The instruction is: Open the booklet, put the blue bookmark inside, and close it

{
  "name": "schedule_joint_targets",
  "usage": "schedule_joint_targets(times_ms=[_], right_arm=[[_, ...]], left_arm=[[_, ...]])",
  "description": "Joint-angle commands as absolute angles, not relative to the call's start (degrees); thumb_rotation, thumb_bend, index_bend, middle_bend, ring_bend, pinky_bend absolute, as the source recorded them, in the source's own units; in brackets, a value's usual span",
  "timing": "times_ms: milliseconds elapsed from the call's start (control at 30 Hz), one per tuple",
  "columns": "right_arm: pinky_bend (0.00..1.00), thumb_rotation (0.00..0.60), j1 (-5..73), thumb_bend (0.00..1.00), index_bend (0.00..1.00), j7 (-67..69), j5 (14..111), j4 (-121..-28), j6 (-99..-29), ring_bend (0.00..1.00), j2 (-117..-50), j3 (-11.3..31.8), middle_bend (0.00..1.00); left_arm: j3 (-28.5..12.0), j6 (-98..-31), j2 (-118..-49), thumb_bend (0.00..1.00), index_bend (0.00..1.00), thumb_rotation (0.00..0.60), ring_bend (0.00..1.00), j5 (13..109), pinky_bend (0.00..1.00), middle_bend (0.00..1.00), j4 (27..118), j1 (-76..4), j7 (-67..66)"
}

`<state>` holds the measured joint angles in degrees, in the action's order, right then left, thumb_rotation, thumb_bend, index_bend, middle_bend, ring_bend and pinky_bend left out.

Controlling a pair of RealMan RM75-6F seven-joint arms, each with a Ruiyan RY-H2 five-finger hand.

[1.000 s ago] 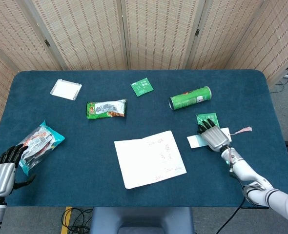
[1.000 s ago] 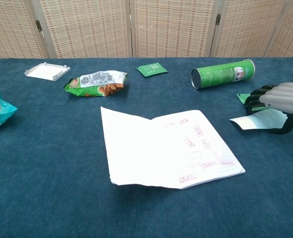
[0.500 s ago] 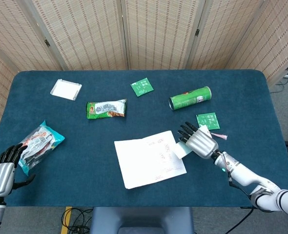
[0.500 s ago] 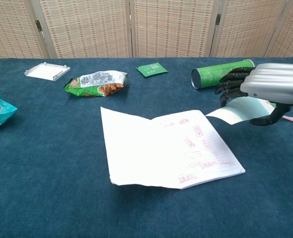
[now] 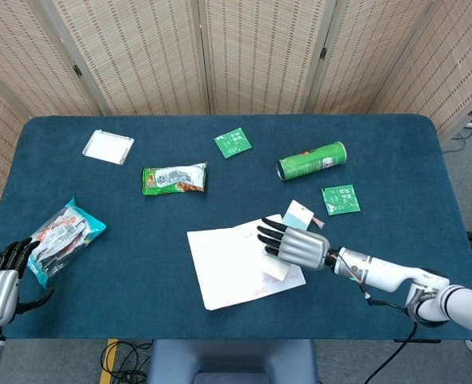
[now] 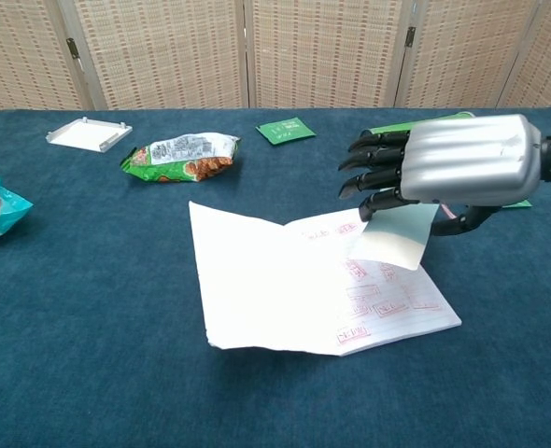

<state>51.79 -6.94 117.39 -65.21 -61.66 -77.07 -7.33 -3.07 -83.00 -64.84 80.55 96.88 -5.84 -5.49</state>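
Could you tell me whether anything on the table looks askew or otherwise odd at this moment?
The booklet lies open, skewed to the table's edges, its left page lifting off the cloth in the chest view. The green can lies on its side. The right hand holds the bookmark above the pages. Nothing looks spilled or damaged.

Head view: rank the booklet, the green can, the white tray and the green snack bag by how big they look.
1. booklet
2. green can and green snack bag, too alike to separate
3. white tray, slightly smaller

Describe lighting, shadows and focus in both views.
Head view: even, diffuse light, no glare, all sharp. Chest view: the right hand looms large but crisp, a soft sheen on its metal back; a dark shadow lies under the open booklet's raised near edge.
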Motion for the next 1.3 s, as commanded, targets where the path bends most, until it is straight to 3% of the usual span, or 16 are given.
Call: schedule_joint_targets(times_ms=[33, 267, 733, 933, 1300], right_arm=[[0.05, 0.600, 55.2, 0.23, 0.38, -2.7, 122.8, -57.7, -66.4, 0.01, -81.1, -9.5, 0.14], [0.00, 0.600, 58.3, 0.23, 0.38, 2.8, 127.5, -46.2, -71.7, 0.00, -87.5, -12.5, 0.14], [0.00, 0.600, 59.3, 0.21, 0.38, 10.0, 131.7, -23.1, -84.4, 0.00, -100.0, -18.5, 0.10], [0.00, 0.600, 59.0, 0.19, 0.38, 11.4, 131.4, -17.3, -87.7, 0.00, -102.5, -20.5, 0.08], [0.00, 0.600, 58.9, 0.18, 0.38, 13.2, 128.8, -12.4, -87.0, 0.00, -104.2, -22.3, 0.06]], left_arm=[[-3.0, -83.1, -64.8, 0.24, 0.15, 0.600, 0.09, 80.6, 0.16, 0.11, 97.0, -5.7, -5.6], [-2.9, -83.4, -64.4, 0.24, 0.15, 0.600, 0.09, 80.8, 0.16, 0.11, 97.5, -5.5, -5.8], [-2.5, -83.9, -64.3, 0.24, 0.15, 0.600, 0.09, 80.8, 0.16, 0.11, 98.4, -4.8, -6.9], [-2.5, -84.1, -64.3, 0.24, 0.15, 0.600, 0.09, 80.6, 0.16, 0.11, 98.6, -4.4, -7.2], [-2.5, -84.1, -64.4, 0.24, 0.15, 0.600, 0.09, 80.5, 0.16, 0.11, 98.7, -4.3, -7.6]])
